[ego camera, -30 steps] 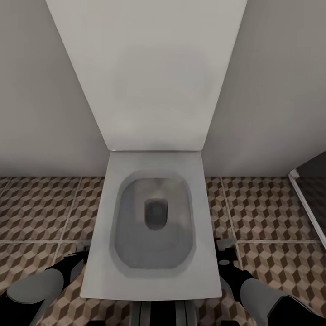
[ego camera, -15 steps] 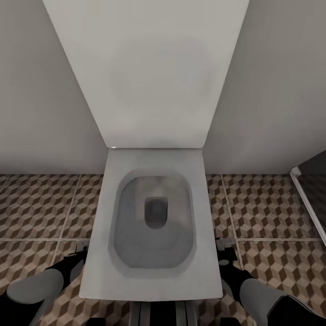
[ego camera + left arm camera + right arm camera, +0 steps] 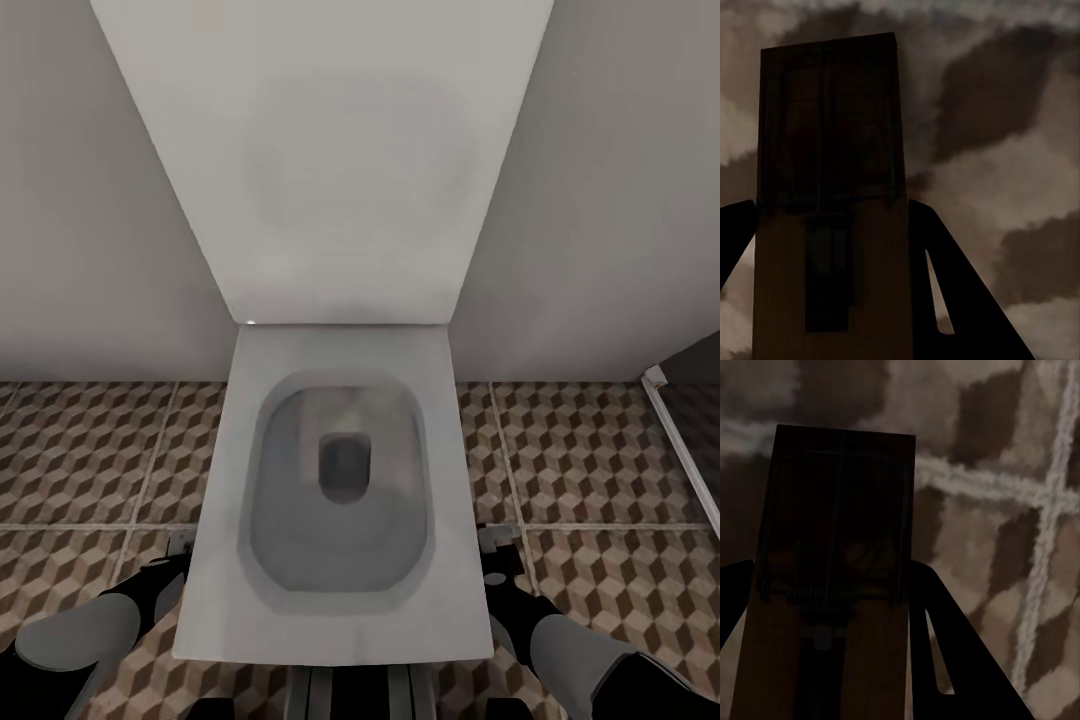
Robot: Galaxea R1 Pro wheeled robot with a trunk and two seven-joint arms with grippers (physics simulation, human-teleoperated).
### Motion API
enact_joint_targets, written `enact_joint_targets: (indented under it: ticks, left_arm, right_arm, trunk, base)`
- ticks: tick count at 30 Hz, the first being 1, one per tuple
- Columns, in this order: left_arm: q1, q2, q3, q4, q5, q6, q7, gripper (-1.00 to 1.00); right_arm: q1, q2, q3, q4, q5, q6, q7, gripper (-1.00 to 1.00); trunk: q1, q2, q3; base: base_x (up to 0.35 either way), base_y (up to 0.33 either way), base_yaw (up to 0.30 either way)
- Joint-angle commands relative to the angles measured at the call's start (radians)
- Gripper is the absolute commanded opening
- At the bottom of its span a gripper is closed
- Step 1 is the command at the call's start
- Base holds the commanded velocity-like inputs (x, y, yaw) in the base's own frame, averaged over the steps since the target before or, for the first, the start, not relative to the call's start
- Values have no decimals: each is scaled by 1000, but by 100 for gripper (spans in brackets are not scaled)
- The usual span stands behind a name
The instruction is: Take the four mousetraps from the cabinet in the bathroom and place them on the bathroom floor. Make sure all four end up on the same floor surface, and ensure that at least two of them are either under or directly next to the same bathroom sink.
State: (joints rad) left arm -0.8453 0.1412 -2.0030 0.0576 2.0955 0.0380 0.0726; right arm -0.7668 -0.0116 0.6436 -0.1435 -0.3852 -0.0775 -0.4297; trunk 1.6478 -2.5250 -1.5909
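Facing a white toilet (image 3: 340, 500) on the bathroom floor (image 3: 90, 450).
Each gripper's fingers clamp a mousetrap: left (image 3: 829, 210), right (image 3: 832, 585).

Left arm: seen low at the left of the head view, grey forearm leading to a black wrist, reaching forward and down.
Left gripper (image 3: 180, 548): fingers (image 3: 952, 300) are set against the sides of a mousetrap (image 3: 832, 225), which is held lengthwise between them in the left wrist view.
Right arm: seen low at the right of the head view, grey forearm and black wrist, posed as a mirror of the left.
Right gripper (image 3: 497, 545): fingers (image 3: 952, 660) are pressed to both sides of a second mousetrap (image 3: 832, 592), gripped lengthwise.
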Motion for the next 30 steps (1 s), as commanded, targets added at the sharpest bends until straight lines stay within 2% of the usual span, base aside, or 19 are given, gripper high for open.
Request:
enact_joint_targets:
  ticks: [1, 30]
  left_arm:
    - [0, 0, 0, -4, 3, 8, 4, -100]
    - [0, 4, 0, -2, 2, 7, 13, -100]
  right_arm:
    - [0, 0, 9, 0, -18, -5, -1, -100]
    - [0, 2, 8, 1, -18, -5, -1, -100]
  trunk:
    - [0, 0, -1]
    - [0, 0, -1]
  base:
    - [0, 0, 0]
    - [0, 0, 0]
